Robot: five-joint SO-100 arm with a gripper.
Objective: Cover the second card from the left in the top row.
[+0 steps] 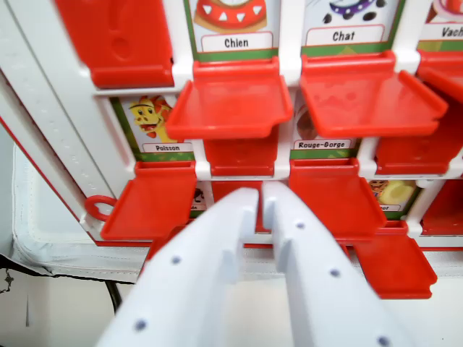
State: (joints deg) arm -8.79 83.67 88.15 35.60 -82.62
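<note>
Pale worktop (58, 289) was seen along the bottom of the wrist view, with a white cloth-like edge (43, 238) at the wrist view's left and a dark cable (113, 296) beneath it. Most of the picture was filled by a white game board (43, 123) with red hinged flaps over picture cards.

Along the upper edge, one flap (119, 43) at the wrist view's left was seen closed flat over its card. Beside it, the card labelled "Chien" (235, 32) was left uncovered, its flap (235, 97) hanging open below it. The card labelled "Chat" (346, 29) was likewise exposed, with its flap (369, 94) lowered. A further card (448, 25) was cut off at the wrist view's right.

In the row below, a card marked "Poisson" (150, 123) and another marked "Rouge-Gorge" (322, 141) were visible, with their flaps (155, 199) (336, 195) open. A small red ring (99, 208) was seen at the board's left edge.

The tool (260, 199) was seen low in the centre, its two white fingers (210, 253) brought nearly together with only a narrow gap between the tips. Nothing was held between them. The tips lay over a lower red panel, well below the "Chien" card.
</note>
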